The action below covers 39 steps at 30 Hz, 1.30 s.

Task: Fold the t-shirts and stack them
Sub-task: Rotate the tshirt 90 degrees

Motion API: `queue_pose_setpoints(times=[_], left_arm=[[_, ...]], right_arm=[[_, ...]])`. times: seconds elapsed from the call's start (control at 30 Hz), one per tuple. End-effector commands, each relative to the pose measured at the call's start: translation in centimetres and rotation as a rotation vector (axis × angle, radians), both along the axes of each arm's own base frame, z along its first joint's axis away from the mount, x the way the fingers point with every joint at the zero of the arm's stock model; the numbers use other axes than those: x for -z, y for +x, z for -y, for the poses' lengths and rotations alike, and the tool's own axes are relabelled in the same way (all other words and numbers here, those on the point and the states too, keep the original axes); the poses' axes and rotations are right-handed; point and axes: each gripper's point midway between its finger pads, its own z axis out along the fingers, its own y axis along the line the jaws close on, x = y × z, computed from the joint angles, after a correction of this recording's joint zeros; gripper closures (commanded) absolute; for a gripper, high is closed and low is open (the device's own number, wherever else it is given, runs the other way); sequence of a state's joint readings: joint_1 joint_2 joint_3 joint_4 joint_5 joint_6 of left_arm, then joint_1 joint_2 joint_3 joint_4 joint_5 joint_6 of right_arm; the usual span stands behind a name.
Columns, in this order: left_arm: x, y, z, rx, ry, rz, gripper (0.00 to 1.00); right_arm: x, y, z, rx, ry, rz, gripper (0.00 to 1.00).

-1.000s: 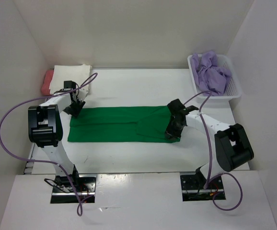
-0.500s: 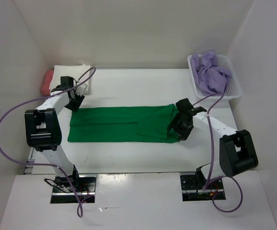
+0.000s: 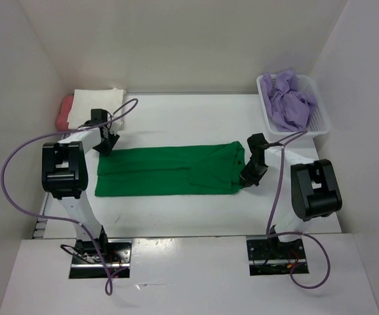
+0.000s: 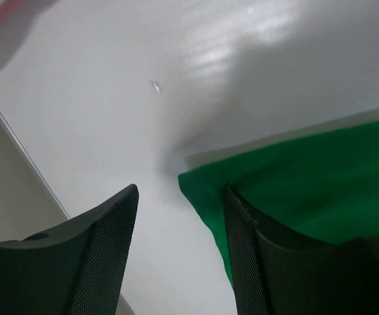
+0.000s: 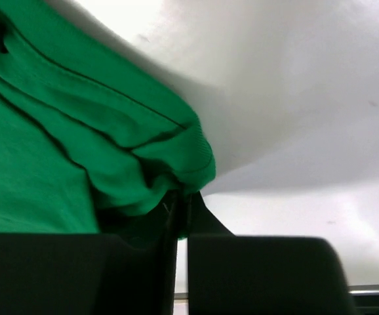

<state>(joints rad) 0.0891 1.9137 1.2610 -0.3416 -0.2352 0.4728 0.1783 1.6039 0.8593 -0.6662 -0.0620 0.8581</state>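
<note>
The bright green t-shirt (image 3: 170,170) lies folded into a long strip across the table's middle. My left gripper (image 3: 107,146) hovers open at its far-left corner. In the left wrist view that green corner (image 4: 288,177) sits just inside the right finger of the left gripper (image 4: 181,197), ungripped. My right gripper (image 3: 247,178) is shut on the shirt's bunched right edge (image 5: 143,157), the cloth pinched between the closed jaws of the right gripper (image 5: 181,203). A cream-white t-shirt (image 3: 98,102) rests folded on a salmon-red one (image 3: 64,111) at the back left. The lavender t-shirt (image 3: 289,98) lies crumpled in the basket.
A white mesh basket (image 3: 320,121) stands at the back right against the wall. White enclosure walls close in the left, back and right sides. Purple cables loop beside both arms.
The right gripper slid right to the shirt's right edge, opened, then shut on the cloth. The left gripper shifted slightly around the far-left corner and stayed open.
</note>
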Motion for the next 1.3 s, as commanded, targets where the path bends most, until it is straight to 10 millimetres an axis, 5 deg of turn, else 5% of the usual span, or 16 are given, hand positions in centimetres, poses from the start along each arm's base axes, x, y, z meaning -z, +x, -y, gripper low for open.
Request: queue_pose_setpoints(times=[0.0,0.23,0.47,0.5,0.53,0.57,0.6,0.63,0.73,0.9,1.07,1.1,1.13,1.17,1.23,1.27], left_arm=[[-1.7,-1.6,-0.4,0.008,0.024,0.008,0.37],[-2.7,-6.1,-2.1,-0.04,0.029,-0.058,0.37],[-1.6,-9.2,-1.9,-0.063,0.007,-0.164,0.36],[-1.5,-9.4,-1.7,-0.059,-0.005,-0.175,0.36],[-1.4,-9.6,-1.4,-0.064,-0.02,-0.182,0.36],[-1.9,-9.8,-1.4,-0.064,-0.02,-0.185,0.36],[-2.0,-9.6,-1.2,-0.058,-0.034,-0.183,0.36],[-2.0,-9.7,-0.8,-0.045,-0.034,-0.193,0.36],[-2.4,-9.3,0.2,-0.038,-0.048,-0.187,0.36],[-2.9,-8.8,1.6,-0.04,-0.092,-0.172,0.36],[-2.9,-8.4,3.5,0.001,-0.162,-0.156,0.35],[-2.5,-8.8,3.9,0.009,-0.183,-0.169,0.34],[-2.2,-8.8,4.2,0.015,-0.198,-0.168,0.34],[-1.9,-8.8,4.7,0.026,-0.221,-0.164,0.34],[-1.2,-9.3,4.9,0.029,-0.229,-0.166,0.34],[-0.8,-9.5,4.9,0.029,-0.23,-0.169,0.34]], right_arm=[[1.5,3.2,0.2,-0.054,-0.058,0.058,1.0],[-0.7,9.8,-1.1,-0.167,-0.201,0.135,1.0],[-0.6,20.8,-2.4,-0.288,-0.316,0.184,1.0],[-3.2,24.3,-3.0,-0.278,-0.328,0.273,0.99],[-1.2,25.4,-2.5,-0.297,-0.381,0.245,0.98],[-1.3,26.2,-2.1,-0.308,-0.412,0.229,0.94],[-6.2,30.6,-2.9,-0.275,-0.423,0.381,0.9],[-2.7,31.7,-2.5,-0.32,-0.471,0.336,0.84],[-7.0,35.4,-4.4,-0.331,-0.378,0.515,0.48],[-12.9,34.5,-4.9,-0.332,-0.448,0.584,0.0],[-21.2,28.4,-6.2,-0.365,-0.504,0.618,0.0],[-24.8,26.5,-6.9,-0.372,-0.474,0.678,0.0],[-25.2,25.3,-8.2,-0.402,-0.452,0.692,0.0],[-21.5,22.9,-9.4,-0.489,-0.442,0.601,0.0],[-22.8,17.9,-15.9,-0.619,-0.313,0.683,0.0],[-18.8,13.1,-19.7,-0.711,-0.258,0.607,0.0]])
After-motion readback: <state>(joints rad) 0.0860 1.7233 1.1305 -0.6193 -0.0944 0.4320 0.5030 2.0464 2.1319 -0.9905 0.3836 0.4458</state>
